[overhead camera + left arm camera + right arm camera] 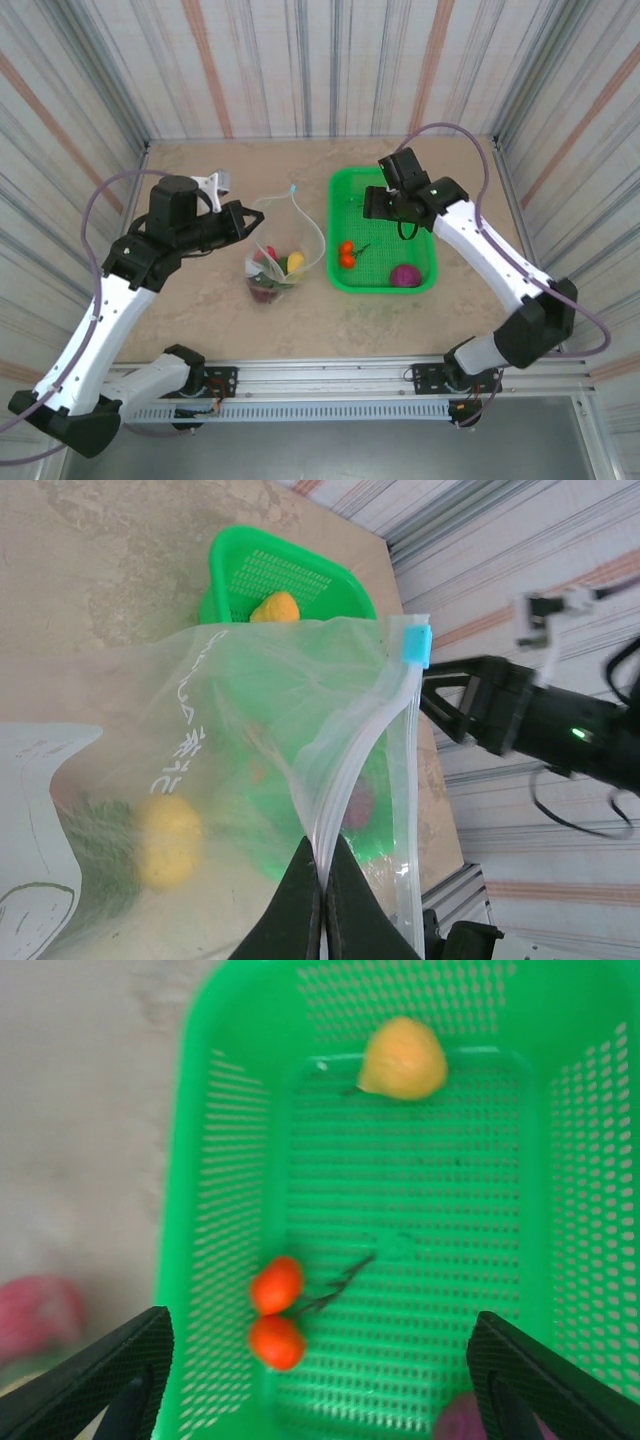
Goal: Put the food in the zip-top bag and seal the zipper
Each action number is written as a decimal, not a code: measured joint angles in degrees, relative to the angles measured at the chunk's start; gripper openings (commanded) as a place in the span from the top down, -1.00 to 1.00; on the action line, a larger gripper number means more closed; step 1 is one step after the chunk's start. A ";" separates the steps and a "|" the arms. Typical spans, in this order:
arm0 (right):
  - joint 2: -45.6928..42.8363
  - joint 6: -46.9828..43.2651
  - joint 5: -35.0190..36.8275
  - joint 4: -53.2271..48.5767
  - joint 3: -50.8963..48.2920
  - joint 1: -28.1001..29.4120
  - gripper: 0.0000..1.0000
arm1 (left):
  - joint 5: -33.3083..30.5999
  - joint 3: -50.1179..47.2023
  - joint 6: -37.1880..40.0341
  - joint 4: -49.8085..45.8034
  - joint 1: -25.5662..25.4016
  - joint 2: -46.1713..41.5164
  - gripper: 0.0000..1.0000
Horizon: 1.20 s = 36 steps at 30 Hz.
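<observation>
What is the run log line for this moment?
left gripper shut on zip-top bag | right gripper open above basket

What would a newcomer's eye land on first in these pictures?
The bright green basket, right of centre, stands out, with orange-red fruits and a magenta fruit inside, the open right hand above it. Left of it, the left hand pinches a clear bag holding colourful toy food.
</observation>
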 measured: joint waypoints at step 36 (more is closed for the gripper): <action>38.91 -6.34 -1.79 16.11 16.98 -10.84 -0.47 | 0.83 2.12 3.65 -1.66 0.00 6.71 1.00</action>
